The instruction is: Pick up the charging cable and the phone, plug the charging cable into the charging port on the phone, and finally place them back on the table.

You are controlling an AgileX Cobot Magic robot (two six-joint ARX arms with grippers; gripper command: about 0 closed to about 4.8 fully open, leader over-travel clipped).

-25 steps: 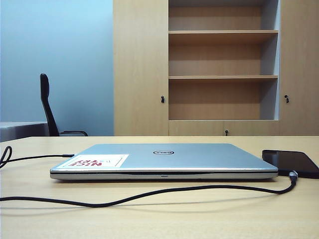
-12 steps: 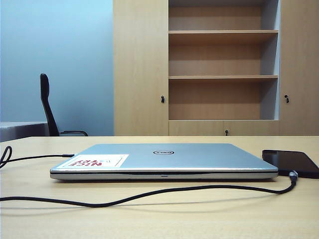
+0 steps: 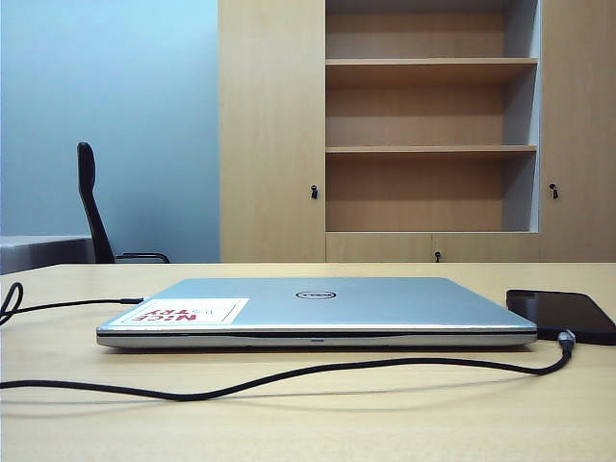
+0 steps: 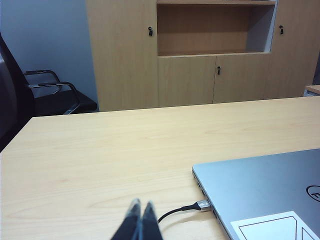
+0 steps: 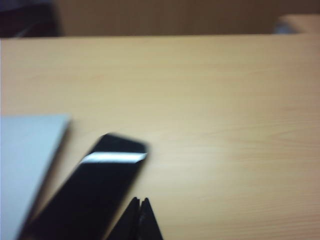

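The black phone (image 3: 563, 313) lies flat on the table (image 3: 308, 423) to the right of a closed silver laptop. The charging cable (image 3: 289, 373) runs along the table in front of the laptop, and its plug (image 3: 566, 338) meets the phone's near edge. The charging port itself is hidden there. No gripper shows in the exterior view. In the left wrist view my left gripper (image 4: 140, 206) is shut and empty above the table, near the cable's other plug (image 4: 202, 204) at the laptop's side. The blurred right wrist view has my right gripper (image 5: 139, 201) shut and empty just beside the phone (image 5: 95, 190).
The silver Dell laptop (image 3: 318, 310) with a red-white sticker fills the table's middle. A cable loop (image 3: 12, 300) lies at the far left. Behind the table stand a wooden cabinet with shelves (image 3: 428, 144) and a black chair (image 3: 94, 207).
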